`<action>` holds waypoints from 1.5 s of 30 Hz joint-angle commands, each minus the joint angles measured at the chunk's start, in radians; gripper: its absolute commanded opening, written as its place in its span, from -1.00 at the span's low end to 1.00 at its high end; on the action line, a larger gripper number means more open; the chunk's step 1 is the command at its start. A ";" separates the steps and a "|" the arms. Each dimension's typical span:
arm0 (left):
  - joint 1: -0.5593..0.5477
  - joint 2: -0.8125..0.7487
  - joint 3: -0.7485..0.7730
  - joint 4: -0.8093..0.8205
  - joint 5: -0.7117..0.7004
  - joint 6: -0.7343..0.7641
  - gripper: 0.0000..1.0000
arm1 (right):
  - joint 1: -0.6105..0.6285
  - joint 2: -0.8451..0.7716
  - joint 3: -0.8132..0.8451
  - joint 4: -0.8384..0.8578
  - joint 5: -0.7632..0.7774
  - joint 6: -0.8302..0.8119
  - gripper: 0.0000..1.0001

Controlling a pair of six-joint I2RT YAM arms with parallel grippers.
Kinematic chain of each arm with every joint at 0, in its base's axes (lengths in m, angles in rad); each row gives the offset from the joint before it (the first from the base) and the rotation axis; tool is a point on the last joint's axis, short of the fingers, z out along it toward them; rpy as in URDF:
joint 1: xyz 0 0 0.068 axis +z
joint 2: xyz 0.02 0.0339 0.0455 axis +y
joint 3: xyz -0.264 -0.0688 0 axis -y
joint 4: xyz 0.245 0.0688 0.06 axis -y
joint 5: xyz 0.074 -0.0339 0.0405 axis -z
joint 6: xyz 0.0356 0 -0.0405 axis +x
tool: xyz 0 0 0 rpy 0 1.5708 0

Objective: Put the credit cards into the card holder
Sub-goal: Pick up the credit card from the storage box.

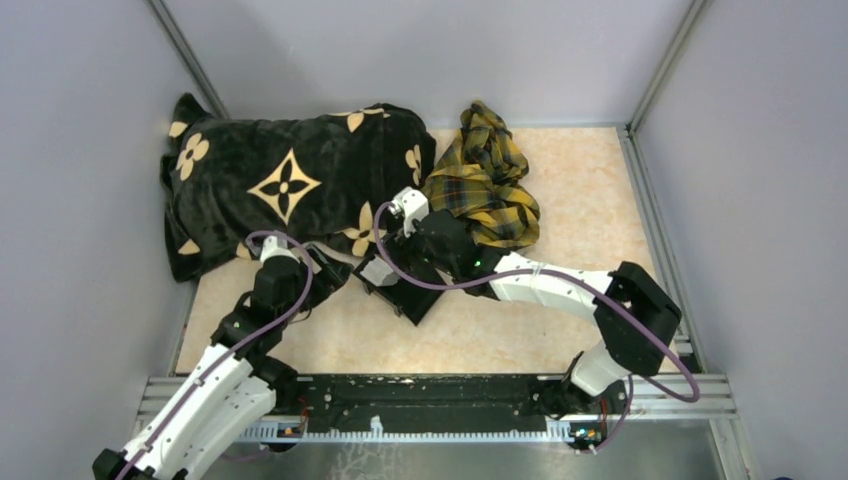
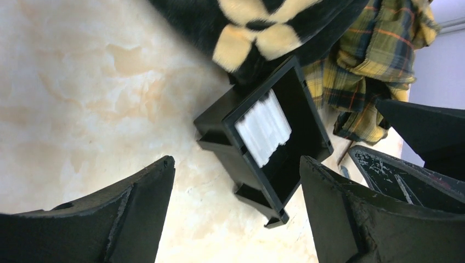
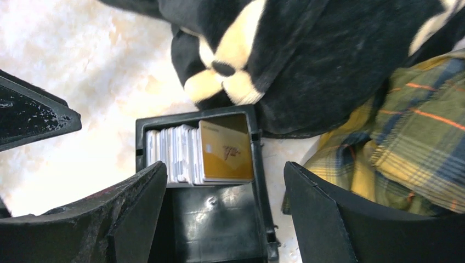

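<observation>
The credit cards stand on edge as a stack in one end of a black tray (image 3: pixel 193 117), a gold card (image 3: pixel 226 150) facing front and white edges (image 2: pixel 263 127) behind it. In the top view the stack (image 1: pixel 378 270) shows pale in the tray (image 1: pixel 412 306). My right gripper (image 3: pixel 225 170) hovers open over the tray's bare half, nothing between its fingers. My left gripper (image 2: pixel 236 164) is open too, just left of the tray (image 2: pixel 218 138) and apart from it. From above, the left gripper (image 1: pixel 328 264) sits by the pillow's edge. The card holder is in view.
A black pillow (image 1: pixel 280 190) with tan flowers lies at the back left, touching the tray's far end. A yellow plaid cloth (image 1: pixel 485 180) is bunched behind the right wrist. The right gripper's fingers (image 2: pixel 422 129) show beside the tray. Grey walls enclose the marbled table (image 1: pixel 560 190).
</observation>
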 commanded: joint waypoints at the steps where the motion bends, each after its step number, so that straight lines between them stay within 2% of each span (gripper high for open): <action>1: 0.007 -0.066 -0.057 -0.058 0.028 -0.104 0.78 | 0.014 0.035 0.070 -0.024 -0.082 0.018 0.57; 18: 0.006 -0.112 -0.158 -0.037 0.090 -0.139 0.48 | 0.009 0.230 0.213 -0.093 -0.212 0.038 0.40; 32: 0.007 -0.079 -0.198 0.037 0.113 -0.142 0.42 | -0.092 0.307 0.231 -0.042 -0.371 0.128 0.28; 45: 0.006 -0.030 -0.211 0.098 0.129 -0.139 0.40 | -0.112 0.372 0.264 -0.083 -0.444 0.173 0.13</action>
